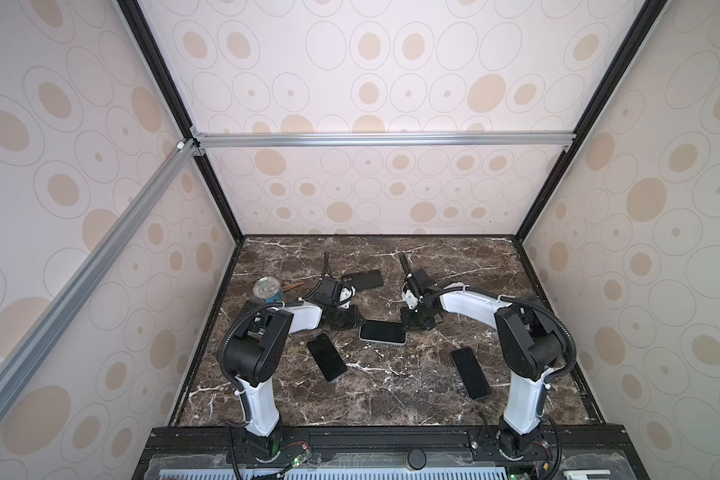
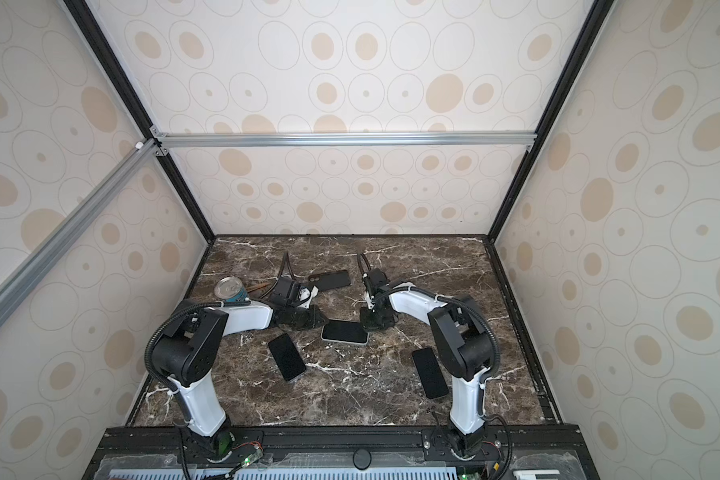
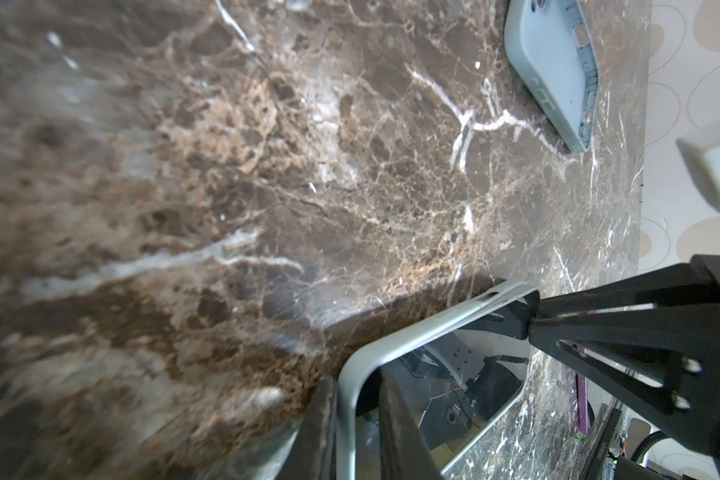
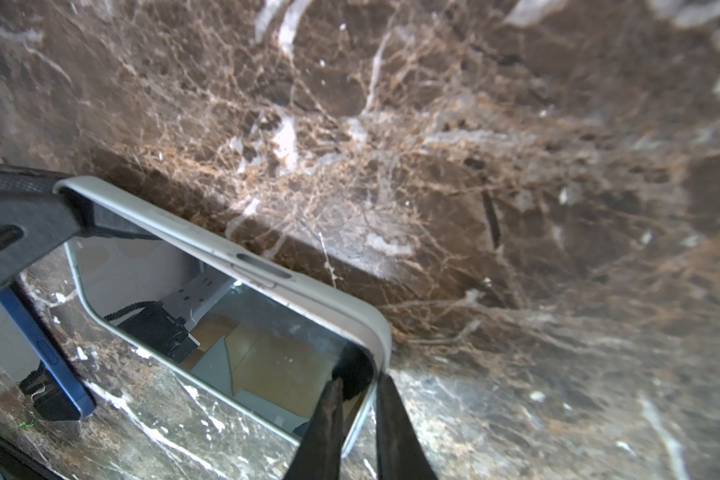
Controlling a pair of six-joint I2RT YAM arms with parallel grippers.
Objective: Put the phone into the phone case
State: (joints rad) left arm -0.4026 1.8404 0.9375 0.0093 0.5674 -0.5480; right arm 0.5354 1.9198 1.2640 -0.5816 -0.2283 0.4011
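Marble tabletop; spotted beige walls

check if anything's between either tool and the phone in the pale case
Nothing visible does. The left tool and the right tool each pinch one end of the phone, gripping it over the rim of its pale case.

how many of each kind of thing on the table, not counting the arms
phones: 3 (middle phone, left phone, right phone)
phone cases: 2 (light case around the middle phone, dark case empty)
can: 1
pencil-like stick: 1
total: 7
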